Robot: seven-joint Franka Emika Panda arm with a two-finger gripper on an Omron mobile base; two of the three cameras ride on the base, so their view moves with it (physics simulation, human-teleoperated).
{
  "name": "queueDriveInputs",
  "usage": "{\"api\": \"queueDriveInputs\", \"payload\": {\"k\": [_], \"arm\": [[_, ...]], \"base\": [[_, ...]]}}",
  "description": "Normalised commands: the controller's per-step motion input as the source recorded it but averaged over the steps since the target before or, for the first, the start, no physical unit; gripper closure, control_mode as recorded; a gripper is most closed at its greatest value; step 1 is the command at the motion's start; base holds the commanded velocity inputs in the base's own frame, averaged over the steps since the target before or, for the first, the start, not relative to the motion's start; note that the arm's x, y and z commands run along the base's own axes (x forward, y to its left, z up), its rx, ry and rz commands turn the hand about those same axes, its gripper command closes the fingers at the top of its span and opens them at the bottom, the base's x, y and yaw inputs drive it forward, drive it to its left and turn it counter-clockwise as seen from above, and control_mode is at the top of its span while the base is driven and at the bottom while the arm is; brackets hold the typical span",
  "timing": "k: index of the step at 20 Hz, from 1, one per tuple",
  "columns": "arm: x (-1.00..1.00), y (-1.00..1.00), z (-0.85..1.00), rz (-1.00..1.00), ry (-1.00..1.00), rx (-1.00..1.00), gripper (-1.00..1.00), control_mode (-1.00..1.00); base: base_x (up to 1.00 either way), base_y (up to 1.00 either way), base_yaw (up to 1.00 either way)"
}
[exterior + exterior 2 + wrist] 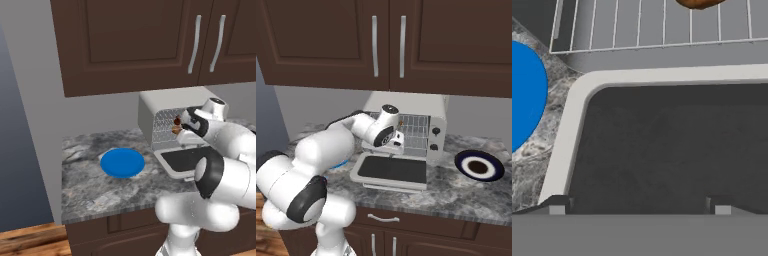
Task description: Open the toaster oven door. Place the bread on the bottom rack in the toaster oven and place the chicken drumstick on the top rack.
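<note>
The toaster oven (159, 107) stands on the counter with the toaster oven door (391, 169) folded down flat. Silver wire racks (415, 131) show inside. At the oven's mouth a reddish-brown piece, apparently the chicken drumstick (177, 120), sits just above a golden-brown one, apparently the bread (175, 130). My gripper (396, 142) hangs open just in front of the opening, pointing down over the door (672, 150), nothing between its fingertips (557, 206). In the hand view a brown piece (699, 2) lies on a rack (637, 25); I cannot tell which piece or rack.
A blue plate (122, 163) lies on the granite counter (85, 185) left of the oven. A dark plate (479, 166) with a white ring sits to the oven's right. Dark wall cabinets (386, 40) hang above, and the counter's front edge runs just below the door.
</note>
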Motion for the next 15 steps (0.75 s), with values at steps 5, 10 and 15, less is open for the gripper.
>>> {"api": "queueDriveInputs", "payload": {"k": [5,10,15], "arm": [[-0.52,0.25,0.18,0.0,0.0,-0.07,-1.0,-1.0],[-0.49,0.19,0.2,0.0,0.0,-0.02,-1.0,-1.0],[-0.51,0.15,0.2,0.0,-0.03,0.0,-1.0,-1.0]], "base": [[0.0,0.0,0.0],[0.0,0.0,0.0],[0.0,0.0,0.0]]}}
